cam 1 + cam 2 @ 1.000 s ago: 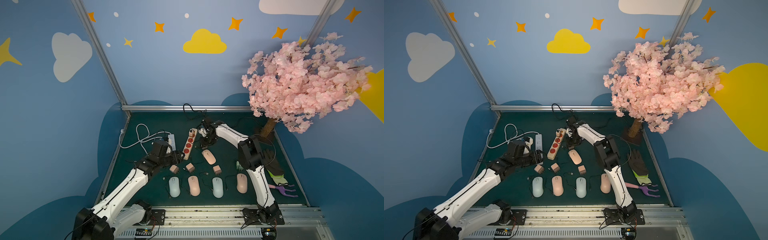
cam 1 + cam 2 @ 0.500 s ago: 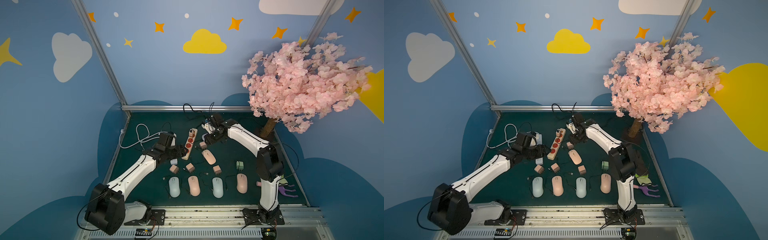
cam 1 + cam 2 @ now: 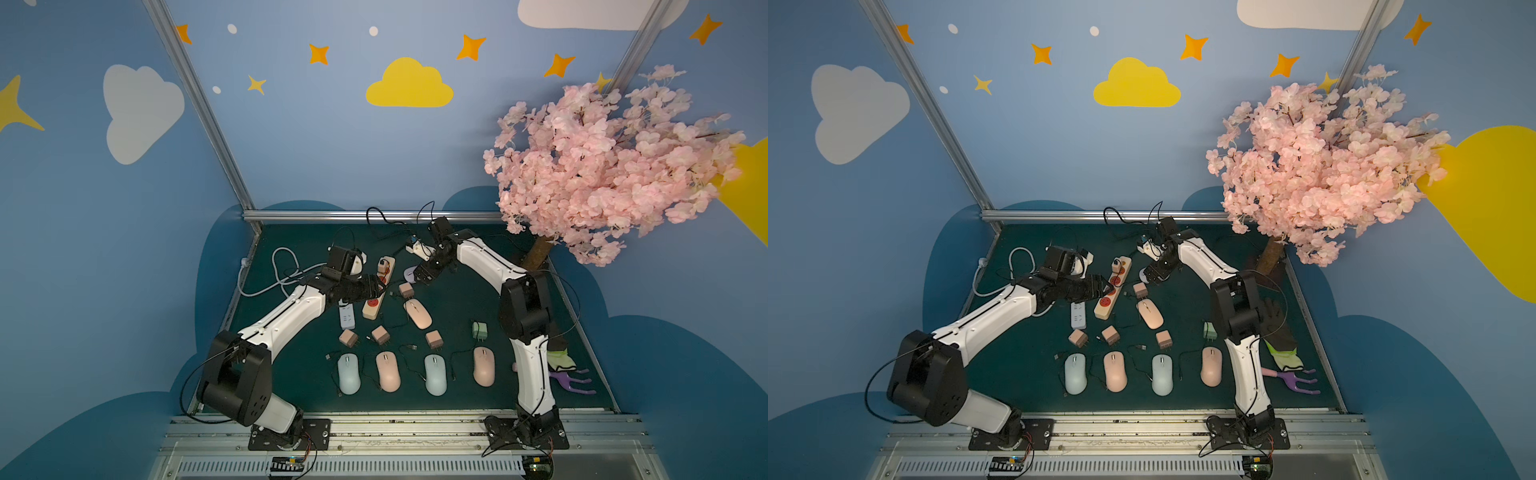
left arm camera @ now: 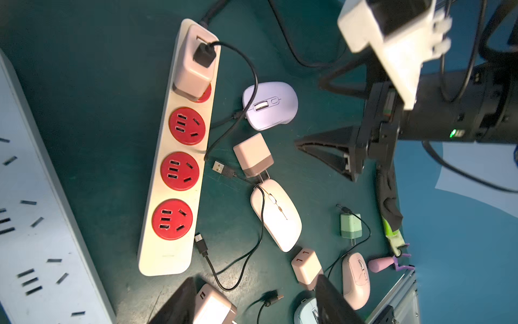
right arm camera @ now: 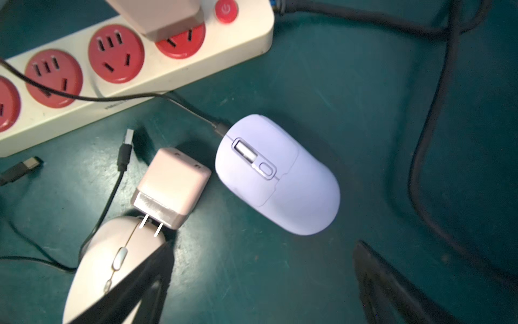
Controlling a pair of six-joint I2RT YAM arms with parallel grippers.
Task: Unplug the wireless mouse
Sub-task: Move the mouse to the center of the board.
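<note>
We note lilac mouse (image 5: 277,174), grey scroll wheel. Cable (image 4: 204,54) black. Power strip (image 4: 173,168) cream, sockets red. Plugged adapter (image 4: 193,67) pale pink. Mat (image 3: 457,299) dark green. We see front-row mice (image 3: 348,373) alternating pale blue, pink. Tree (image 3: 602,166) blossom pink. Walls (image 3: 332,145) blue, with yellow stars, white and yellow clouds.

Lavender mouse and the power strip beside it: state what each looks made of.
Lavender mouse: probably matte plastic; smooth moulded shell with seam lines and soft, even highlights. Power strip: likely hard cream plastic, slightly satin, with red socket faces moulded in.
</note>
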